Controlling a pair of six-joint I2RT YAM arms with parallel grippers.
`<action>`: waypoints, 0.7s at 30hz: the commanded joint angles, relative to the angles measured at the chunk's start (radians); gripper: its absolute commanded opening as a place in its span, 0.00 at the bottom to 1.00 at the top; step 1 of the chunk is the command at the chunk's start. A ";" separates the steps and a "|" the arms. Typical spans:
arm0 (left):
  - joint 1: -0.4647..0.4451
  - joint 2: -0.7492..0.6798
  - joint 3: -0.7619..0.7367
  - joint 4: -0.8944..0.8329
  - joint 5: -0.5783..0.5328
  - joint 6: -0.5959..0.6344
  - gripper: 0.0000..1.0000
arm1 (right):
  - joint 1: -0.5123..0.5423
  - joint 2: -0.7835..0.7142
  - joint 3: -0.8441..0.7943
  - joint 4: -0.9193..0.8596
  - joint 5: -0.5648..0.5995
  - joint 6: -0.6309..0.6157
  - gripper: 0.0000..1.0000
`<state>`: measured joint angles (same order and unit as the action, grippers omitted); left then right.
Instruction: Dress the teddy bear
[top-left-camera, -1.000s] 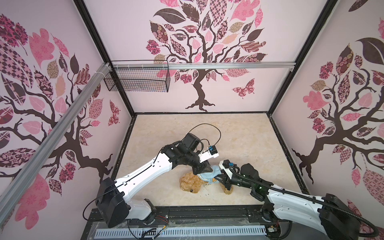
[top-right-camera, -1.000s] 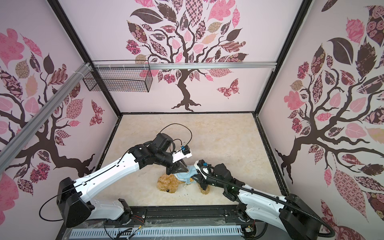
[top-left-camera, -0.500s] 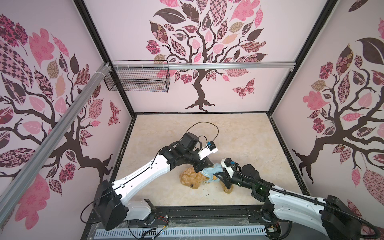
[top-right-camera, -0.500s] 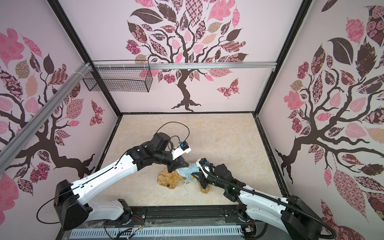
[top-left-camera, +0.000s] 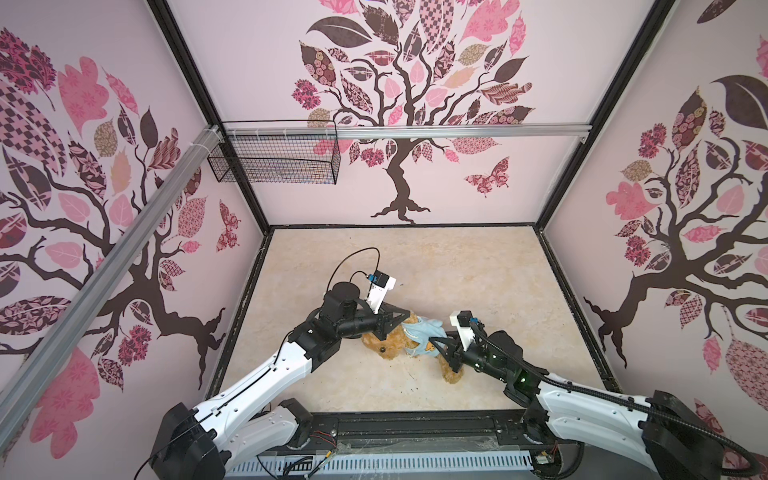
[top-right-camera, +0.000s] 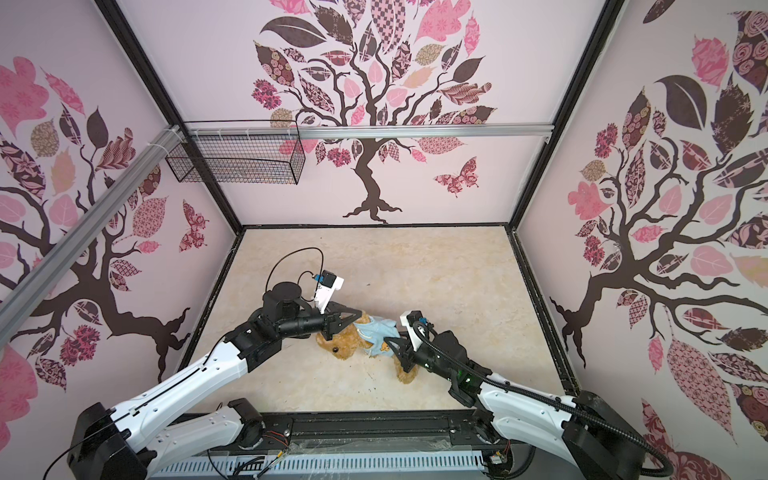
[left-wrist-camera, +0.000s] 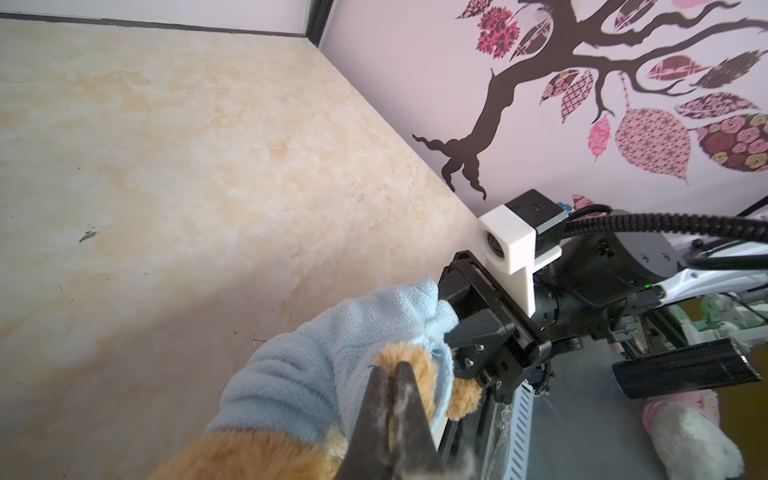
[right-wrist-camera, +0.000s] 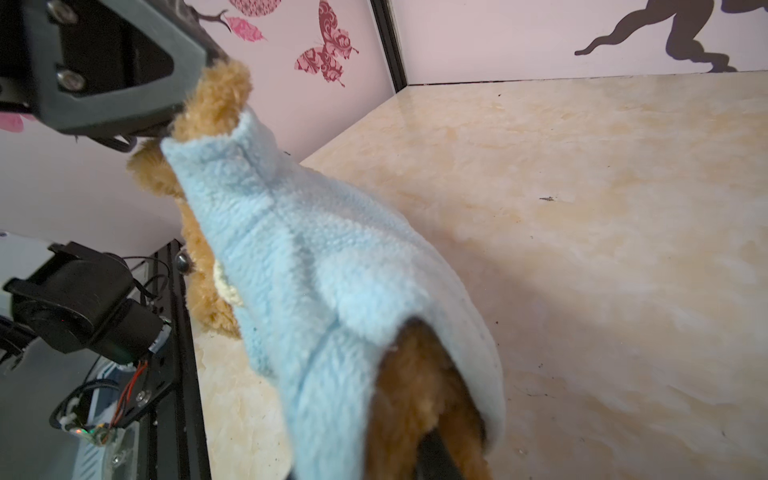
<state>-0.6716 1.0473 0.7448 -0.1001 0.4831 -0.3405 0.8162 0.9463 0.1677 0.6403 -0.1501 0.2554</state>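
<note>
change: left gripper (left-wrist-camera: 391, 374) jaws just pressed together, now pinching teddy bear (top-left-camera: 380, 347) paw poking thru hoodie (top-left-camera: 424, 332) sleeve.
means: arm prob. thru sleeve; a pull could seat it.
right gripper (top-left-camera: 438, 351): at hoodie hem; jaws slightly open.
bear: tabletop (top-left-camera: 415, 270) front edge, mid.
wire basket (top-left-camera: 274, 162): back-left corner, on rail; contents unclear.

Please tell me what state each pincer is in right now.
Left pincer: closed on the teddy bear, on its paw poking from the hoodie sleeve.
Right pincer: at the hoodie's edge; slightly open.
</note>
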 joint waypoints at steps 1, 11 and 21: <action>-0.009 -0.001 0.004 0.029 -0.063 0.087 0.00 | -0.003 0.027 0.037 -0.177 0.027 -0.043 0.36; -0.045 0.098 0.043 0.017 -0.033 0.072 0.00 | -0.003 -0.052 0.236 -0.442 0.089 -0.189 0.78; -0.071 0.117 0.063 0.019 -0.052 0.015 0.00 | 0.008 -0.056 0.339 -0.482 0.052 -0.255 0.84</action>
<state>-0.7330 1.1606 0.7517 -0.1127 0.4446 -0.3031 0.8169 0.8841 0.4732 0.1761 -0.0826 0.0273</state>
